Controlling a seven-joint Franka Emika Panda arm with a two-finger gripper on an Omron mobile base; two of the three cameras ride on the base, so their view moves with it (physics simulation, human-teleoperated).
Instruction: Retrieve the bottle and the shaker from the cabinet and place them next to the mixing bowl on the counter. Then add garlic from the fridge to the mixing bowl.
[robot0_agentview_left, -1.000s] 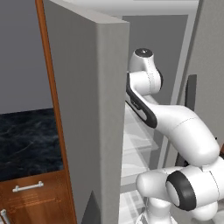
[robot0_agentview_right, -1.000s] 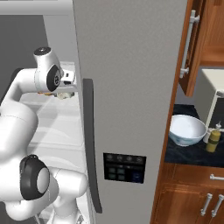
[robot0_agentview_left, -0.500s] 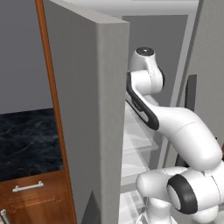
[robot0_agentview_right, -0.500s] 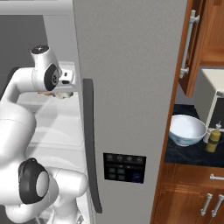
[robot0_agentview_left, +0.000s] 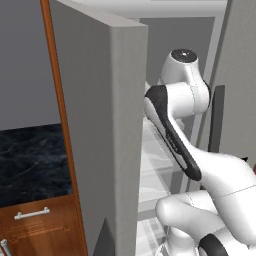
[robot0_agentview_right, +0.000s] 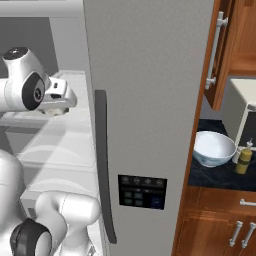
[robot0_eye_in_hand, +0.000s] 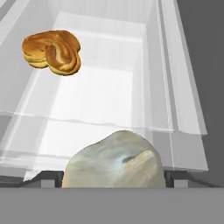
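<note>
i see the garlic (robot0_eye_in_hand: 113, 159) held between my fingers, off the fridge shelf (robot0_eye_in_hand: 109, 100); already pinched.

Pale garlic (robot0_eye_in_hand: 114, 159) in my gripper

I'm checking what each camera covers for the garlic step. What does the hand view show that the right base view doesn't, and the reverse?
Hand view: the garlic close up at the bottom, and a brown pastry further back on the shelf.
Right base view: the closed fridge door with its dark handle, plus the mixing bowl and the bottle on the counter beside it.
Both: the white fridge shelf.
</note>
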